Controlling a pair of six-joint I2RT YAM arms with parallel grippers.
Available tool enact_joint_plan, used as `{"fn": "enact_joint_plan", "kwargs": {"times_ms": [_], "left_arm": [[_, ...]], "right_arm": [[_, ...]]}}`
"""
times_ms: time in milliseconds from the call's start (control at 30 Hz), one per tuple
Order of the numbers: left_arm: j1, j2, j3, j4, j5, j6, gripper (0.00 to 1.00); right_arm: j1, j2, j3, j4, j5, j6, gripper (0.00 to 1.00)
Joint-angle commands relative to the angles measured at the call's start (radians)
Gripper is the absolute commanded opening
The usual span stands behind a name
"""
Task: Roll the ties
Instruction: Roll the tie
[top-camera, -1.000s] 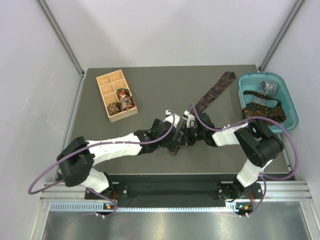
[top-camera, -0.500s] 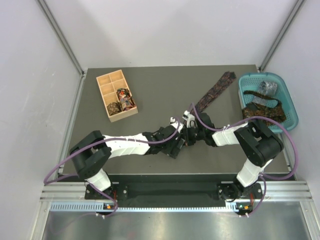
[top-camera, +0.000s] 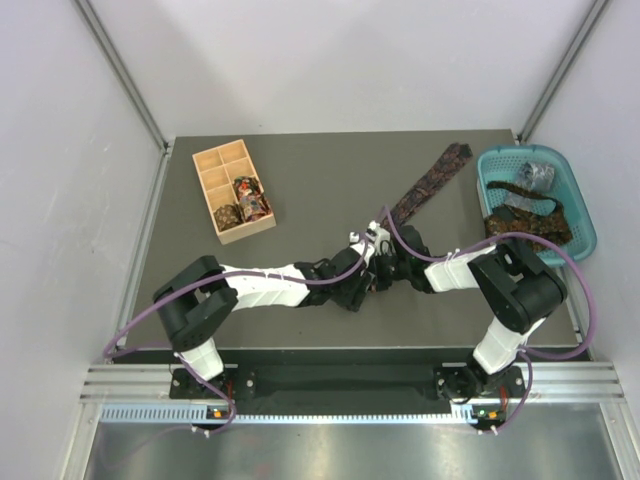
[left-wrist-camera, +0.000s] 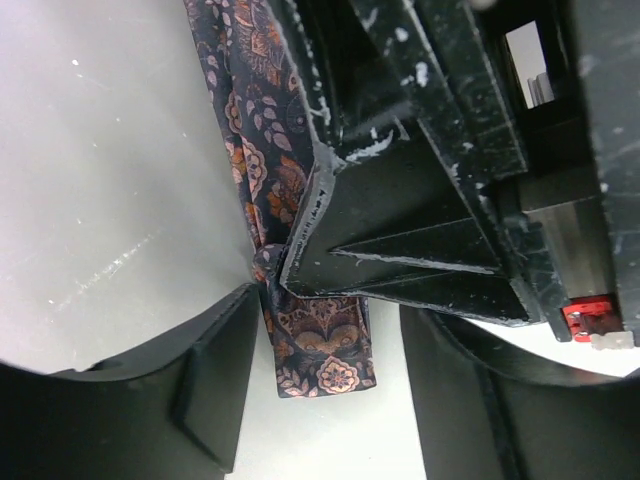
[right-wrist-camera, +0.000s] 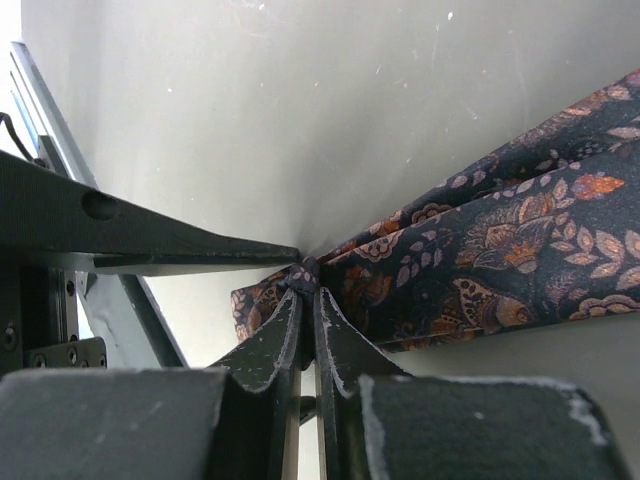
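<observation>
A dark tie with an orange paisley pattern lies slantwise on the grey table, from the back right down to the middle. At its near, narrow end, my right gripper is shut on a pinched fold of the cloth; the gripper has its fingertips pressed together on it. My left gripper has come in from the left. In the left wrist view it is open and straddles the tie's end, which lies flat on the table. Its left finger is close to the tie's edge.
A tan wooden compartment box at the back left holds rolled ties. A teal basket at the right edge holds more ties. Both arms meet close together at mid-table.
My left arm has stretched right, bringing its gripper up to the tie's near end, and its jaws have narrowed. The right gripper has kept its pinch and place.
</observation>
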Motion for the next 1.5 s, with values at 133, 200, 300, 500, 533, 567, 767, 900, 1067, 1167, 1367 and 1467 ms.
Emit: {"fn": "enact_joint_plan", "kwargs": {"times_ms": [133,200,300,500,533,567,767,900,1067,1167,1367,1467], "left_arm": [[-0.030,0.046,-0.003,-0.030,-0.047,-0.023,0.59],[-0.041,0.037,-0.007,-0.036,-0.092,-0.012,0.61],[-0.063,0.020,-0.027,-0.040,-0.150,-0.005,0.64],[-0.083,-0.020,-0.078,0.005,-0.195,0.011,0.64],[-0.081,-0.020,-0.078,0.003,-0.198,0.012,0.64],[-0.081,-0.015,-0.079,0.002,-0.199,0.014,0.64],[-0.083,0.034,-0.064,-0.012,-0.181,0.015,0.55],[-0.081,0.045,-0.064,-0.013,-0.173,0.015,0.50],[-0.083,0.051,-0.065,-0.018,-0.156,0.017,0.43],[-0.084,0.054,-0.065,-0.021,-0.155,0.018,0.40],[-0.090,0.068,-0.053,-0.044,-0.158,0.023,0.37],[-0.096,0.075,-0.049,-0.049,-0.158,0.026,0.37]], "right_arm": [[-0.018,0.026,0.004,-0.021,0.012,-0.026,0.04],[-0.018,0.026,0.004,-0.021,0.013,-0.026,0.04],[-0.019,0.029,0.006,-0.019,0.009,-0.026,0.04],[-0.021,0.033,0.006,-0.014,0.004,-0.024,0.04],[-0.024,0.033,0.004,-0.013,0.001,-0.023,0.04],[-0.024,0.033,0.004,-0.014,0.001,-0.021,0.04],[-0.026,0.033,0.003,-0.011,-0.002,-0.021,0.04],[-0.029,0.032,0.003,-0.010,-0.004,-0.021,0.04],[-0.033,0.030,0.003,-0.011,-0.010,-0.021,0.06],[-0.038,0.023,0.001,-0.010,-0.011,-0.024,0.10],[-0.043,0.004,-0.007,-0.008,-0.014,-0.026,0.19],[-0.049,-0.003,-0.005,-0.010,-0.014,-0.031,0.25]]}}
